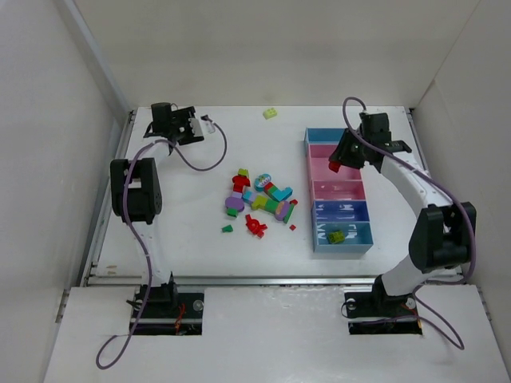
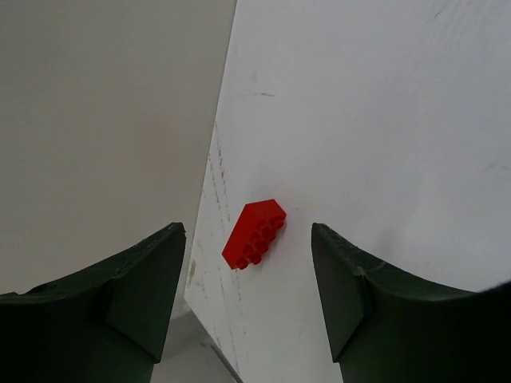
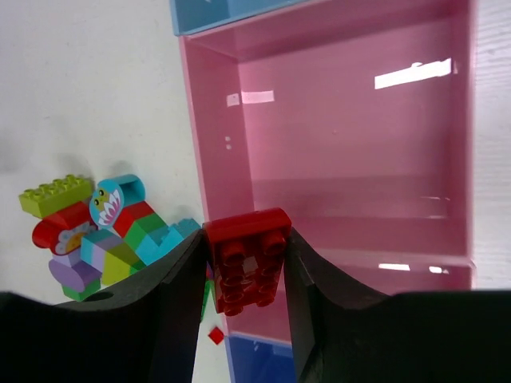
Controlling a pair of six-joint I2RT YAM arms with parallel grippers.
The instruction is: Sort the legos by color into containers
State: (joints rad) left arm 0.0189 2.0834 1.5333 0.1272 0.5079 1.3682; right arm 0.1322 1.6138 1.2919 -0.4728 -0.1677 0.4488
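Starting nearest the arm bases: finding the containers (image 1: 309, 209), five bins joined in one strip, running near to far along the right half of the table (image 1: 184, 231). Spotting one yellow-green brick (image 1: 337, 236) lying in the nearest light-blue bin (image 1: 361, 239), at about 4 o'clock from the heap.

Moving to the table's middle: seeing most of the legos (image 1: 259, 203) heaped there in red, green, teal, purple and yellow-green, touching one another. Noting a small green piece (image 1: 227, 228) at the heap's 8 o'clock and a tiny red piece (image 1: 292, 227) at its 4 o'clock, both lying just apart from it.

Going farther, to 2 o'clock from the heap: finding the right gripper (image 1: 335, 165) hanging over the pink bins (image 3: 215, 136), by the strip's left wall. Pinching a red brick (image 3: 254, 233) there, fingers (image 3: 319, 303) partly closed and pressing on its two sides, studs facing the wrist camera.

Turning to 10 o'clock from the heap: finding the left gripper (image 2: 246, 230) close to the table's far-left corner. Gripping nothing; hanging about half open above and short of a second red brick (image 2: 257, 231), lying on the white surface just beside its edge.

Ending at 12 o'clock: spotting a lone yellow-green brick (image 1: 271, 113) lying well apart from the heap, near the back wall (image 1: 271, 48).
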